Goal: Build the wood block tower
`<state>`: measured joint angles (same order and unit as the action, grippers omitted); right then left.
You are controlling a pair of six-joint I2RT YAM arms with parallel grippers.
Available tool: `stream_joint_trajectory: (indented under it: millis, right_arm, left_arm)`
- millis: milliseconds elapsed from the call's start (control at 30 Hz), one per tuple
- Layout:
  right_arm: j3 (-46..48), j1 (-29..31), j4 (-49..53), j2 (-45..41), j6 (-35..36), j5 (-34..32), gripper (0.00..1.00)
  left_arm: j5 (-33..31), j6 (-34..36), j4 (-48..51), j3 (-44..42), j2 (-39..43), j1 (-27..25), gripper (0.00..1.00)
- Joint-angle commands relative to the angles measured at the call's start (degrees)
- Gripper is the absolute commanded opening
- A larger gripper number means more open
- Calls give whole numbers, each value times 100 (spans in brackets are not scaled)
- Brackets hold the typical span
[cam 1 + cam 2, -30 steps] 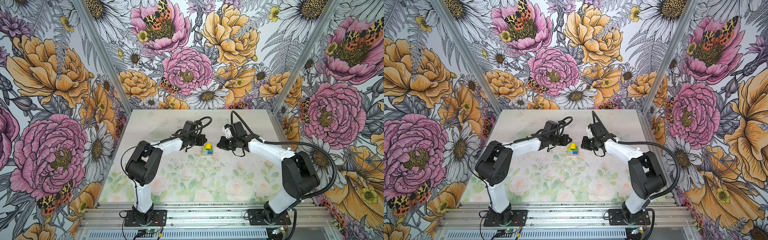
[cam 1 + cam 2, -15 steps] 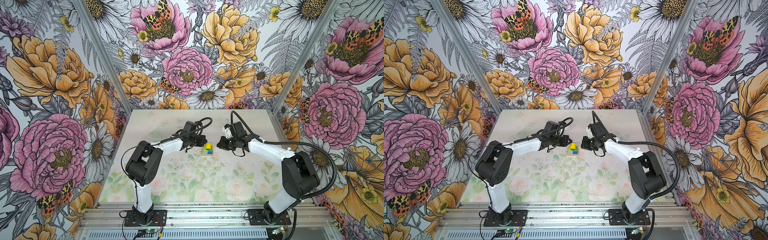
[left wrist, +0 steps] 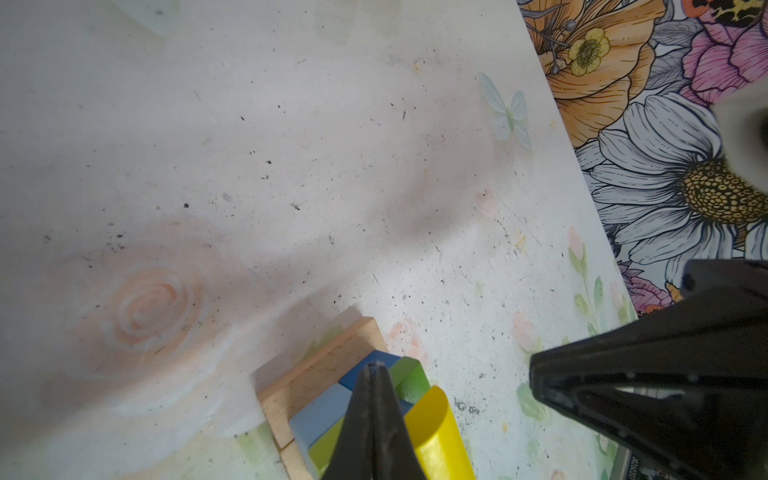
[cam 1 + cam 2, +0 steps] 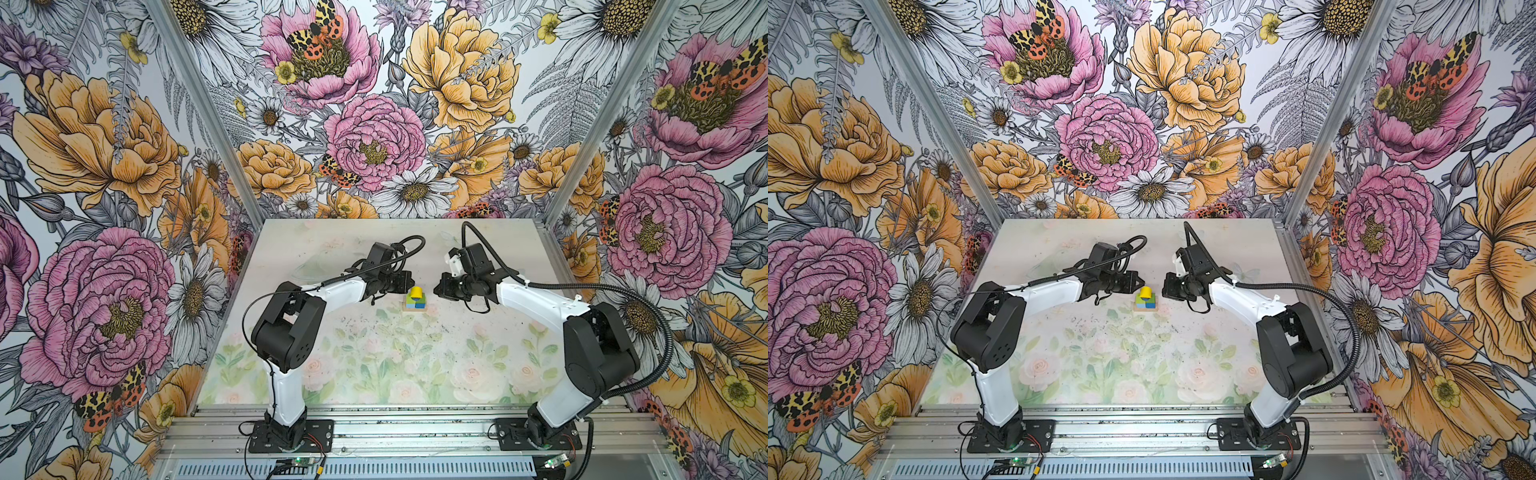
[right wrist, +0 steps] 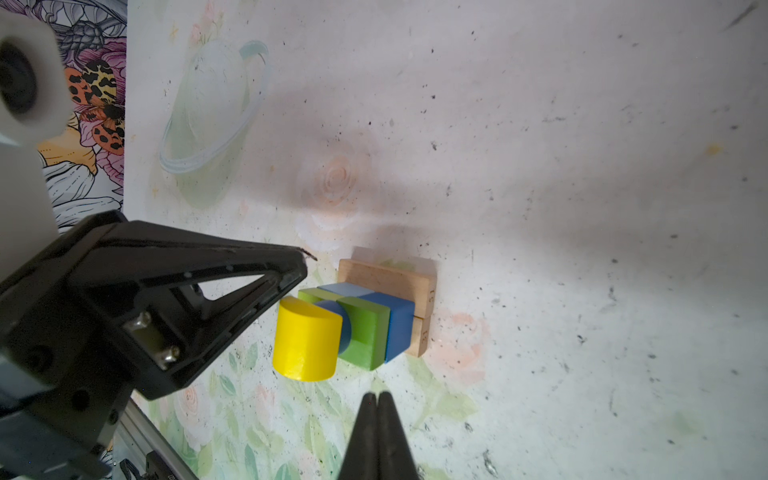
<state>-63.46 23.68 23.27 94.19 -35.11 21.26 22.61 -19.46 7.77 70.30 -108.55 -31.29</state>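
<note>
The wood block tower (image 4: 415, 297) (image 4: 1145, 300) stands at mid-table between both grippers. In the right wrist view two tan bars (image 5: 390, 282) lie at its base. On them sit a dark blue cube (image 5: 400, 324), a light blue cube (image 5: 345, 289) and green cubes (image 5: 365, 332). A blue cylinder (image 5: 332, 311) carries the yellow half-round (image 5: 307, 338) (image 3: 432, 428) on top. My left gripper (image 4: 406, 281) (image 3: 376, 368) is shut and empty, just left of the tower. My right gripper (image 4: 437, 289) (image 5: 377, 395) is shut and empty, just right of it. Neither touches a block.
The floral table mat (image 4: 374, 353) spreads toward the front rail (image 4: 395, 419). Flower-printed walls (image 4: 124, 208) enclose the table on three sides. Both arm bases stand at the front edge.
</note>
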Motion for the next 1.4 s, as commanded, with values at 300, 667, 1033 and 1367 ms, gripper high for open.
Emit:
stream_joint_trajectory:
  millis: [300,667,1033,1367]
  right_arm:
    - [52,35,-195,-2,-21,-9,0]
    - [10,36,-252,98,-48,43,0]
    - [-244,94,-379,454,-140,150,0]
    - [-440,179,-384,592,-155,170,0]
  left_arm:
    - [-8,152,97,89,5,-53,0]
    - [-127,193,174,107,25,-37,0]
    - [-272,182,155,82,165,98,0]
    - [-376,153,80,-102,362,235,0]
